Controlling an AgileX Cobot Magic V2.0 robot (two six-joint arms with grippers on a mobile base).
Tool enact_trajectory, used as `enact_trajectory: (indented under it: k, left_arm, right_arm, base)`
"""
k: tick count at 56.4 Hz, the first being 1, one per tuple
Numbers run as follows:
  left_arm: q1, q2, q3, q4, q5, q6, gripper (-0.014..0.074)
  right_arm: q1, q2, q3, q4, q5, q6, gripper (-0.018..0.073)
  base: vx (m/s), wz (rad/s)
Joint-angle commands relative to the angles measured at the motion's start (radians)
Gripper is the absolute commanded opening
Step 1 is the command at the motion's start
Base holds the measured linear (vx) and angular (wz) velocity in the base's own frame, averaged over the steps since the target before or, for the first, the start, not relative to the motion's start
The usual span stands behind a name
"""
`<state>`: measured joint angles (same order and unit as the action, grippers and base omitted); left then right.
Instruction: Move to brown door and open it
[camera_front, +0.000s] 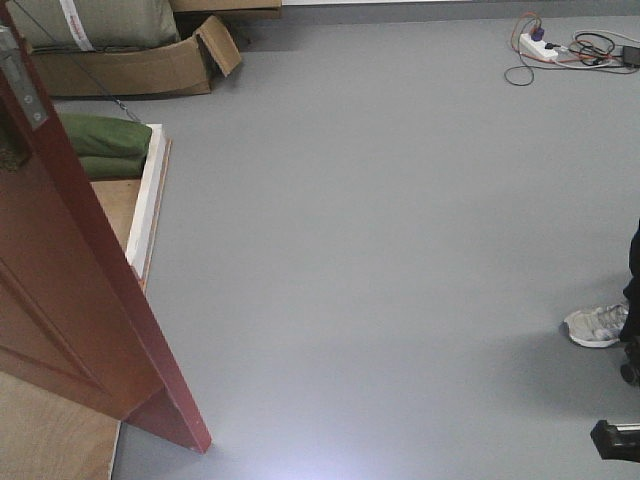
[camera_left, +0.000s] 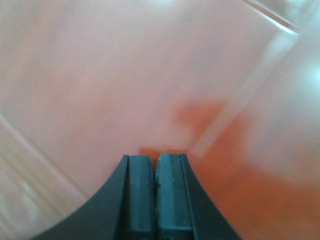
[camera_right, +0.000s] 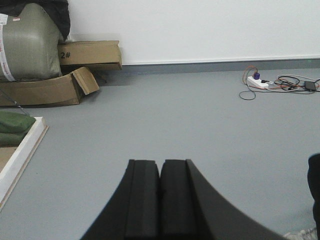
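Front view downward; left wrist against brown door (camera_left: 150, 75); right wrist low over shared floor (camera_right: 200, 125)

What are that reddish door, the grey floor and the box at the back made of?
The brown door looks like wood with a glossy reddish varnish; panel mouldings show and it reflects light. The floor seems smooth grey vinyl or similar, seamless with soft glare. The box is plain brown cardboard, one flap bent open.
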<state>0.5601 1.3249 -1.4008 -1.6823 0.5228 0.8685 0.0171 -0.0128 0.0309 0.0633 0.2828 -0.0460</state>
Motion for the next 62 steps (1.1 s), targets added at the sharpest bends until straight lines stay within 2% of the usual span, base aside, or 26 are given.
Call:
enact_trajectory:
  k: [1, 62]
  left_arm:
    - [-0.009, -0.026, -0.032, -0.038, 0.019, -0.002, -0.0003]
    - [-0.009, -0.026, -0.032, -0.038, 0.019, -0.002, -0.0003]
  right_arm:
    - [-0.001, -0.01, 0.005, -0.001, -0.082, -0.006, 0.0]
    - [-0.001, -0.01, 0.005, -0.001, -0.082, -0.006, 0.0]
  base:
    - [0.22, -0.01]
    - [0.2, 0.01]
